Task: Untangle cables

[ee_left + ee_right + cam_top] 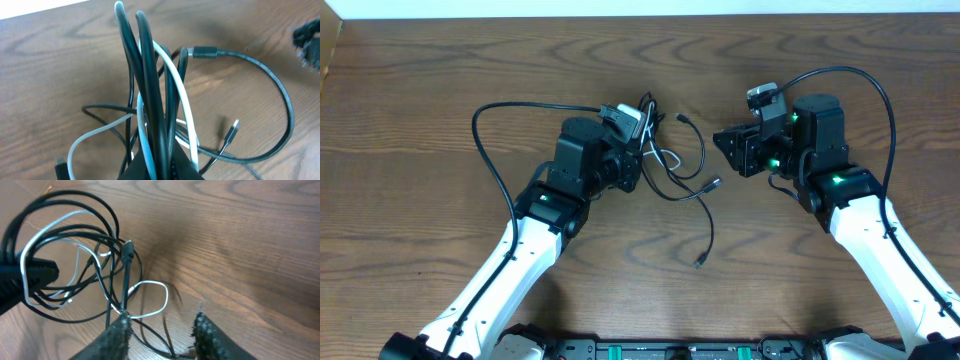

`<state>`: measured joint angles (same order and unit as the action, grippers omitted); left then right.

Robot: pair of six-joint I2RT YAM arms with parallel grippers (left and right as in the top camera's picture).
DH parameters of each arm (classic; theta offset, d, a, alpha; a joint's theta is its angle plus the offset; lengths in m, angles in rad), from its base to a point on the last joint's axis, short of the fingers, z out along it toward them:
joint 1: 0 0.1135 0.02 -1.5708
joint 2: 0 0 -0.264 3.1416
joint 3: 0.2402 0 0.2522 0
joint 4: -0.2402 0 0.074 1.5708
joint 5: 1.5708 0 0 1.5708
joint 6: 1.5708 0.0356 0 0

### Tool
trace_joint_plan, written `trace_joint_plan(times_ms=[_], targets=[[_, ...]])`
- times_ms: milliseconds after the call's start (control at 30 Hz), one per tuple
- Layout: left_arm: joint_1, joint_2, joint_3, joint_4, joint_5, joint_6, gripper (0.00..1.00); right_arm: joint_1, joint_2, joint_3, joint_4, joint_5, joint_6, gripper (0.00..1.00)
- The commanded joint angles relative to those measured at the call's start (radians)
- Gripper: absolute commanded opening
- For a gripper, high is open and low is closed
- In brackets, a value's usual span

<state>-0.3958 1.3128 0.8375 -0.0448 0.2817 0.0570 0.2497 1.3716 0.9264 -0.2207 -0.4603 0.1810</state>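
The cables (658, 160) form a loose tangle on the wooden counter (420, 80), a little toward 12 o'clock from its middle in the overhead view. They are mostly black, with one white cord (184, 100) looped among them.

The left hand (638, 152) sits at the tangle's 9 o'clock edge, pressed together on a bundle of strands. From the left wrist camera the cables (150, 100) rise straight out of the closed hand (160, 167) toward 12 o'clock: two thick black strands side by side, with the white cord arching around them. The rest of the tangle spreads from this hand toward 3 and 5 o'clock. One black strand runs out to a plug end (717, 183) at about 4 o'clock, another trails down to a plug end (700, 262) near 5 o'clock, and a third plug end (685, 118) lies toward 2 o'clock.

The right hand (725, 152) is at 3 o'clock of the tangle, near it and facing it. Its fingers are spread, with black cable crossing the wood between them in the right wrist view (160, 325). There the cables (125, 275) lie toward 10 o'clock of the hand, and one black strand comes down close along the finger (117, 337) at the lower left. Whether that strand touches the finger I cannot tell. Overhead, the right hand looks just clear of the nearest strands.
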Motion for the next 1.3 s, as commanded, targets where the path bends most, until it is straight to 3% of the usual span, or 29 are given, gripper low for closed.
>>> trace_joint_plan(times_ms=[0,33,100,267,467,567,700,833,1133,1267], targets=[[0.000,-0.006,-0.002,0.056,0.002,-0.032,0.08,-0.006,-0.014,0.006,0.001,-0.031,0.002,0.32],[0.000,-0.006,-0.002,0.065,0.002,-0.033,0.08,-0.006,-0.014,0.006,0.009,-0.072,-0.014,0.22],[0.000,-0.006,-0.002,0.077,0.001,-0.032,0.08,-0.006,-0.014,0.006,0.053,-0.211,-0.081,0.18],[0.000,-0.006,-0.002,0.077,0.001,-0.032,0.08,-0.007,-0.014,0.006,0.280,-0.415,-0.094,0.35],[0.000,-0.014,-0.002,0.113,0.003,-0.083,0.08,-0.006,-0.014,0.006,0.397,-0.414,-0.044,0.41],[0.000,-0.026,-0.002,0.225,0.092,-0.148,0.08,-0.005,-0.011,0.006,0.366,-0.412,-0.088,0.43],[0.000,-0.035,-0.002,0.424,0.263,-0.154,0.08,-0.001,0.015,0.006,0.195,-0.294,-0.309,0.49],[0.000,-0.040,-0.002,0.547,0.331,-0.250,0.08,-0.001,0.086,0.006,0.152,-0.193,-0.332,0.52],[0.004,-0.056,-0.002,0.555,0.362,-0.254,0.08,-0.003,0.266,0.006,0.095,-0.136,-0.279,0.33],[0.020,-0.067,-0.002,0.552,0.363,-0.254,0.08,-0.024,0.270,0.006,0.074,-0.137,-0.258,0.34]])
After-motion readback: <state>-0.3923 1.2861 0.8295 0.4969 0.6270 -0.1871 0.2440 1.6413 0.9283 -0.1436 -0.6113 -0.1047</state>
